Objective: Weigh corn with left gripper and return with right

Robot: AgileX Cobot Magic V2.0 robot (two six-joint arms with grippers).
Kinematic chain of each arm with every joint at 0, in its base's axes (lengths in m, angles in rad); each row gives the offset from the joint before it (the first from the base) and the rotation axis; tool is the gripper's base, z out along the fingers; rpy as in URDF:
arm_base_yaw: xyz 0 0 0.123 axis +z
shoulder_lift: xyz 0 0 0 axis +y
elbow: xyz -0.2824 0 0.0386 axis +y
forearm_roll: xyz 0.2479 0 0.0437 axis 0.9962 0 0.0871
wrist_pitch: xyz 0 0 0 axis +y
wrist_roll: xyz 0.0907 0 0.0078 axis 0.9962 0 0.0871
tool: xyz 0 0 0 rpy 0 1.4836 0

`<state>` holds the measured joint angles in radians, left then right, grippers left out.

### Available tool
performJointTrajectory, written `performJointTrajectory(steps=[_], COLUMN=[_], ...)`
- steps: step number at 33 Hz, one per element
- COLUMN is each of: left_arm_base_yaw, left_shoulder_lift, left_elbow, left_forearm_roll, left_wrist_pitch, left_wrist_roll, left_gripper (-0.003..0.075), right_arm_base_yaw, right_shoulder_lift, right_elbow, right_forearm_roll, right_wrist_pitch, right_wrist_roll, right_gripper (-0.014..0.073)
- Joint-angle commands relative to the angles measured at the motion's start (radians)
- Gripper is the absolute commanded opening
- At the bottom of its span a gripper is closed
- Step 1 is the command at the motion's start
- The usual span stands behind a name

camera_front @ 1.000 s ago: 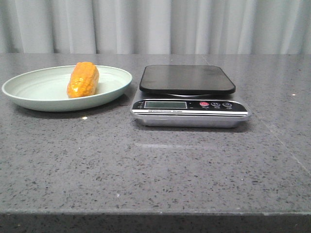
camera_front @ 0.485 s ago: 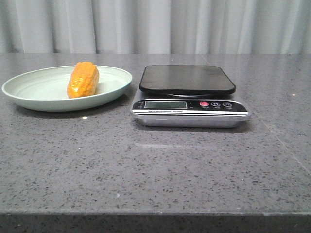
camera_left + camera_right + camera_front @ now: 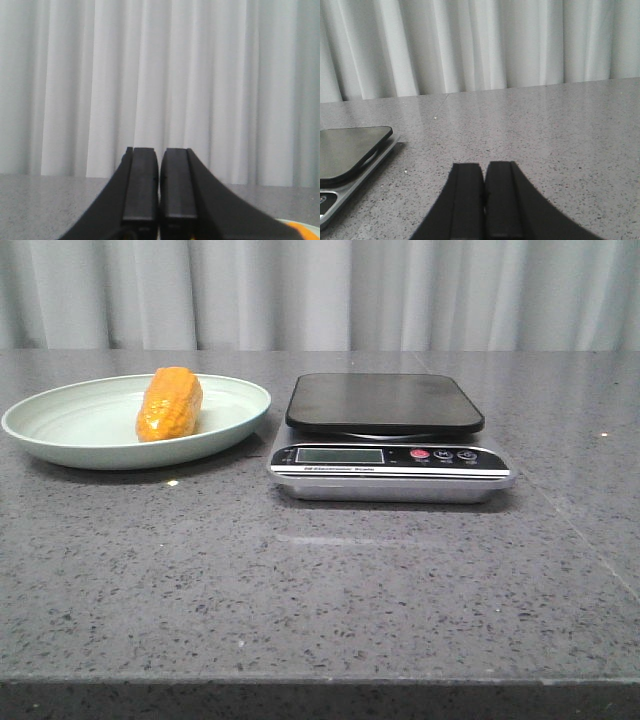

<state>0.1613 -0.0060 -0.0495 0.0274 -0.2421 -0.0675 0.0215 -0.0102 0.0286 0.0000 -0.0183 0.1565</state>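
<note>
a grey speckled surface (image 3: 320, 580) stands before pale curtains (image 3: 320, 290). the corn (image 3: 169, 404) lies in a pale green plate (image 3: 60, 430), just beside a kitchen scale (image 3: 388, 440). the left gripper (image 3: 159, 185) and right gripper (image 3: 484, 200) have fingers pressed together, holding nothing.

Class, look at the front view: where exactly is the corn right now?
The corn lies on the pale green plate at the table's left, right of the plate's centre, with the scale to its right.
</note>
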Motion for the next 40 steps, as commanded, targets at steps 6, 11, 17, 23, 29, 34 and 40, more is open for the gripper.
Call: performJointTrajectory(steps=[6,11,17,23,29,34,40], left_arm_base_yaw=[-0.047,-0.145,-0.227,-0.235,-0.235,-0.235,-0.235], left_shoulder_lift=[0.156,0.279,0.369,0.426,0.474,0.52,0.607], left_elbow=[-0.391,-0.53,-0.567,-0.565,-0.575,-0.603,-0.691], left_forearm_roll=[0.018,-0.016,-0.027,-0.04,-0.045,-0.045,-0.051], left_wrist_pitch=[0.26,0.443,0.577,0.61,0.646,0.689,0.755], left_wrist_roll=[-0.017,-0.017,-0.017,-0.017,-0.017,-0.017,-0.017], left_gripper=[0.0127,0.0127,0.0127,0.0127,0.0277,0.0522,0.0603], right_arm_base_yaw=[-0.006,-0.006,-0.006,-0.006,-0.006,-0.006,-0.006], right_shoulder_lift=[-0.016,-0.016,-0.016,-0.016,-0.016,-0.016,-0.016], right_elbow=[-0.009,-0.009,-0.009,-0.009,-0.009,-0.009,-0.009], right_forearm_roll=[0.0,0.0,0.0,0.0,0.0,0.0,0.0], right_wrist_pitch=[-0.081,-0.081,-0.081,-0.081,-0.081,-0.081,-0.081], right_wrist_roll=[-0.004,-0.004,-0.004,-0.004,-0.004,-0.004,-0.004], right_gripper=[0.0148,0.0148,0.0148,0.0148,0.0148,0.0148,0.0148])
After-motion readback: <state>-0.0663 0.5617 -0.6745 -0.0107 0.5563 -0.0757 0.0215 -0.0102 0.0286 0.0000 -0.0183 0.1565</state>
